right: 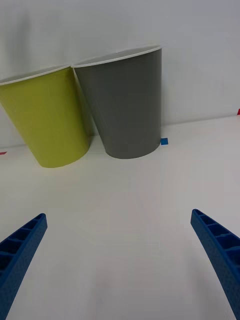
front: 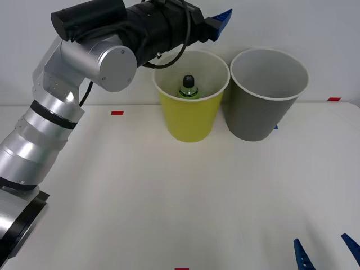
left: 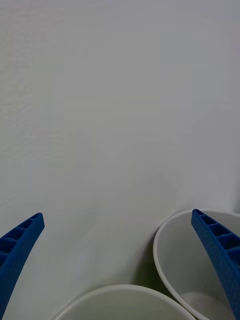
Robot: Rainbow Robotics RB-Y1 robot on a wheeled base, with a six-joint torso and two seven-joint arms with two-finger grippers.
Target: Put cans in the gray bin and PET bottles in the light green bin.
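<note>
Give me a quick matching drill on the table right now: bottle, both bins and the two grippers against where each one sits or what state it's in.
Column 1:
1. PET bottle
2. gray bin
3. left gripper
4. right gripper

Column 2:
A. low over the table's near edge, fingers open
B. standing upright inside the light green bin
C. raised above the bins, fingers open
D. on the table at the robot's right of the other bin, nothing seen inside

Pairs: 1-B, 2-D, 3-C, 4-A
</note>
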